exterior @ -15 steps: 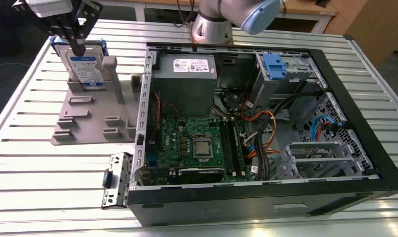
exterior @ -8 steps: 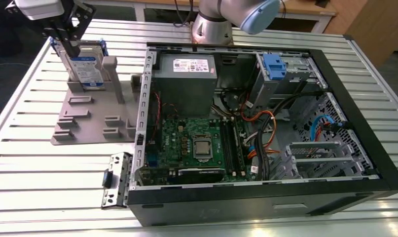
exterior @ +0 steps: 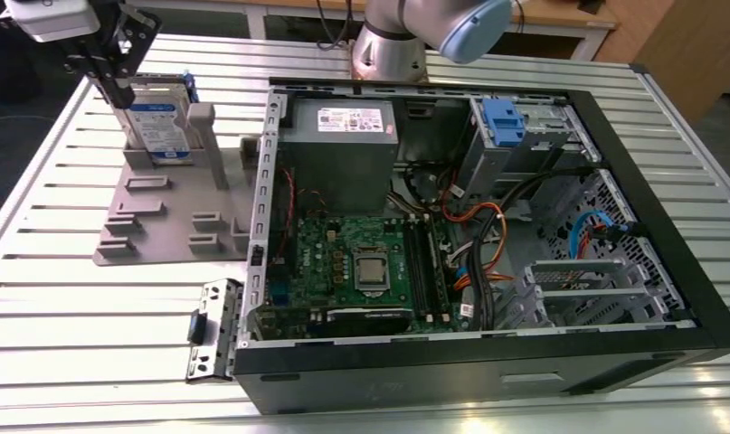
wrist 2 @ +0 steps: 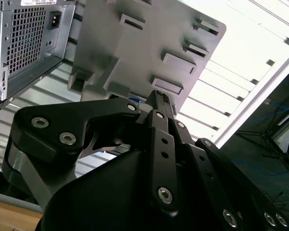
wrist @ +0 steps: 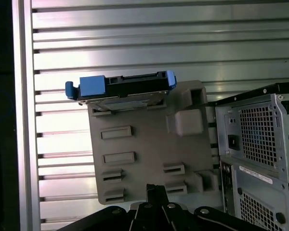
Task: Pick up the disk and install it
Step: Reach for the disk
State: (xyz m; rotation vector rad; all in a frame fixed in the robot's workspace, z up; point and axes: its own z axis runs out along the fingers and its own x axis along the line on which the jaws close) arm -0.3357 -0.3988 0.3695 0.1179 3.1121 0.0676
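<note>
The disk (exterior: 159, 127) stands on edge in a slot at the far end of a grey plastic holder (exterior: 159, 212), its white-and-blue label facing the camera and a blue caddy around it. In the first wrist view the disk (wrist: 120, 89) shows edge-on, blue tabs at both ends, at the far side of the holder (wrist: 139, 144). My gripper (exterior: 114, 90) hangs just above the disk, toward the exterior view's left of it, not touching it. Its black fingers (wrist: 153, 188) are together with nothing between them. In the second wrist view the gripper (wrist 2: 156, 95) points at the holder (wrist 2: 135, 48).
An open computer case (exterior: 690, 271) lies to the exterior view's right of the holder, with a grey power supply (exterior: 338, 136), a green motherboard (exterior: 353, 262) and a drive bay with a blue part (exterior: 504, 117). A loose metal bracket (exterior: 213, 330) lies on the slatted table (exterior: 51, 271).
</note>
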